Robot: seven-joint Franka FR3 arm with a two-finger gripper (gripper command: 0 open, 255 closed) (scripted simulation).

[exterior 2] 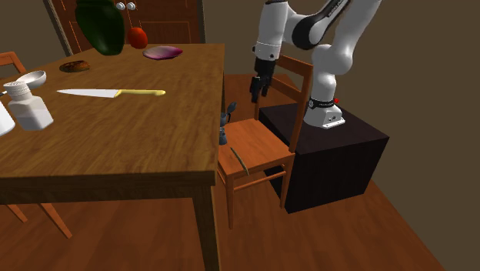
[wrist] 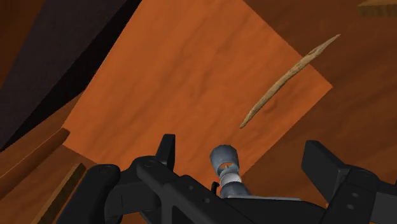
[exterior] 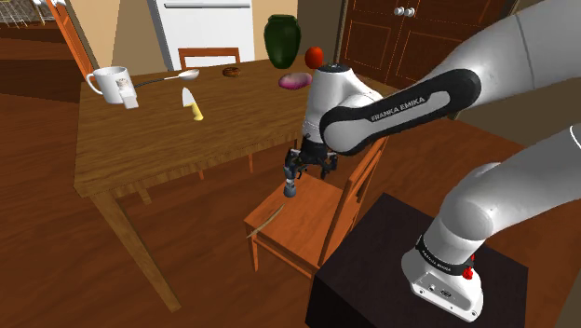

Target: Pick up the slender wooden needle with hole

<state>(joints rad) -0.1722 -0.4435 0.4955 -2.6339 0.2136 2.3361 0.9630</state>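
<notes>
One move off: pincer spread wide and empty above chair seat; wooden needle ahead toward seat's edge, long axis slanted, tip perhaps overhanging.

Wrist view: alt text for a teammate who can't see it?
A slender wooden needle lies on an orange-brown chair seat, one end past its edge, ahead of the open gripper. A grey spool-shaped object stands untouched between the fingers.

Even, moderately bright light; faint soft shadows
</notes>
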